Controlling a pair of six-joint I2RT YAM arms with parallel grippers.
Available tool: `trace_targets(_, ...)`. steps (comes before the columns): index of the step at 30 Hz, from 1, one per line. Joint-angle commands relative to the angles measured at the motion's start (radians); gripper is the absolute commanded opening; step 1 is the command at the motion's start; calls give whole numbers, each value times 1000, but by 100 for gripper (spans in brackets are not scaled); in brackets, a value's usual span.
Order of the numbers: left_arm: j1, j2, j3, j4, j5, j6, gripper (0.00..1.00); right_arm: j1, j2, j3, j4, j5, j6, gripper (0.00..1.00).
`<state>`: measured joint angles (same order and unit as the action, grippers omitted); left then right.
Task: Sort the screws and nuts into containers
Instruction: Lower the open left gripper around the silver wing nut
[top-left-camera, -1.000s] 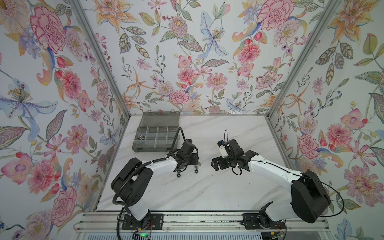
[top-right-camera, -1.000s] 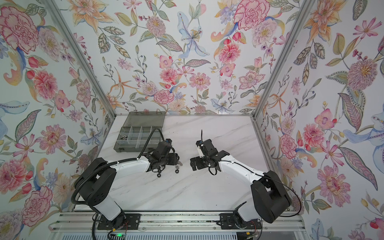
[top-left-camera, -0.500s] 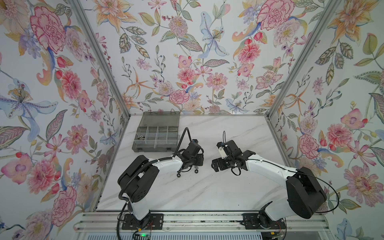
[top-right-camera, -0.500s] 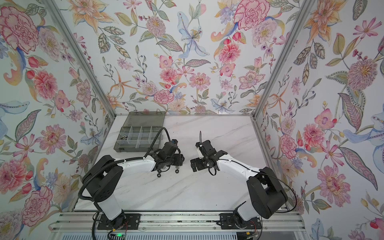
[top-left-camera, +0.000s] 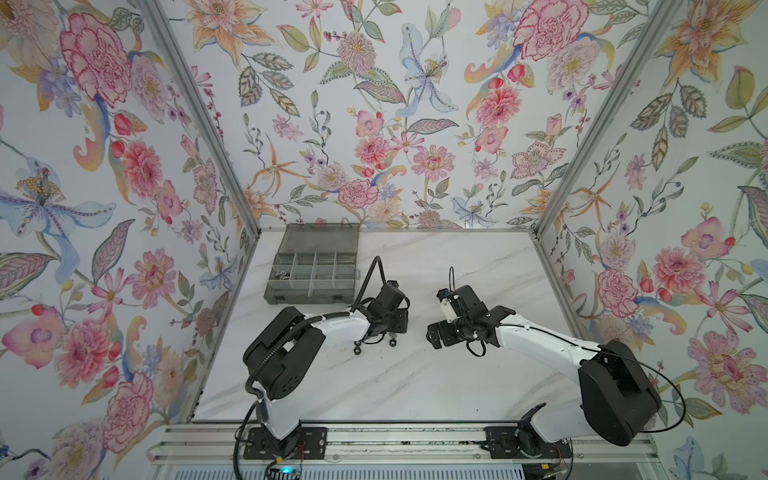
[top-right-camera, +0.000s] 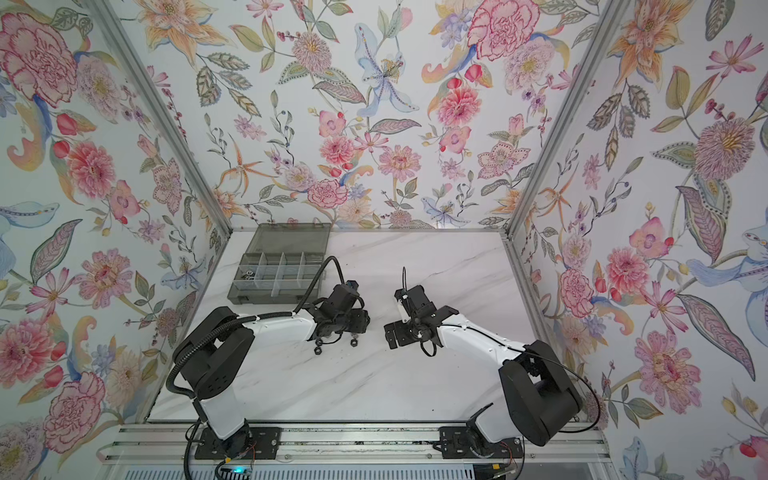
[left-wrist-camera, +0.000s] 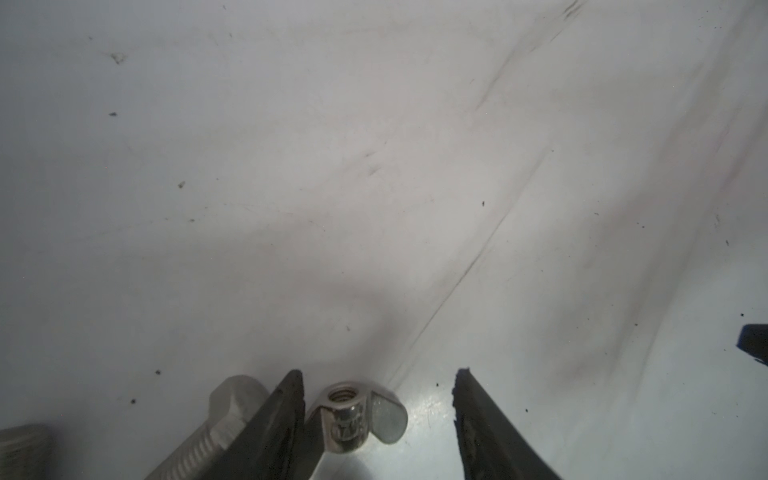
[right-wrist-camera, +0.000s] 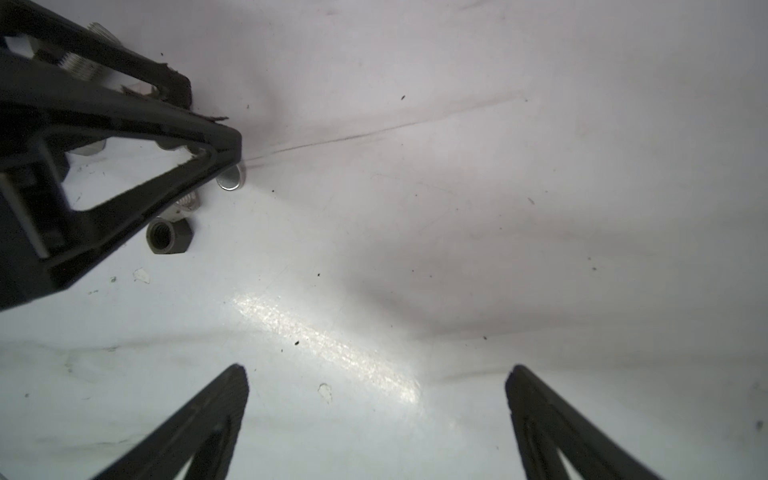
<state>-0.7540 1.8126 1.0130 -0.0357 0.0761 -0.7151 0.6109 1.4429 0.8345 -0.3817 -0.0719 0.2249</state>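
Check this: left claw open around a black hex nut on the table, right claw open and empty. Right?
One error: the left wrist view shows a silver wing nut inside the open left claw, neither black nor hex. The rest stands.

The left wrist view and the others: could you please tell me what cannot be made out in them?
Silver bolt, left wrist view: length hidden by the left gripper and the bottom edge.
Organiser box, both top views: items in its leftmost cell too small to identify.
Silver parts, right wrist view: mostly covered by the left gripper's fingers.
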Motion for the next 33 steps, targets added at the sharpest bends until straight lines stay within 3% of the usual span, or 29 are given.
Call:
trace_targets(1,-13,-1,-12,-30,17,19,59,1,-28,-16,-11,9,10,99)
trace_targets(17,-35,-49,-106,-24,27,-10,57,1,-27,-24,-2,4,19,99)
trace_targets(33,-33,27,7,-115,-38,56,47,3,-35,-39,2,3,27,99)
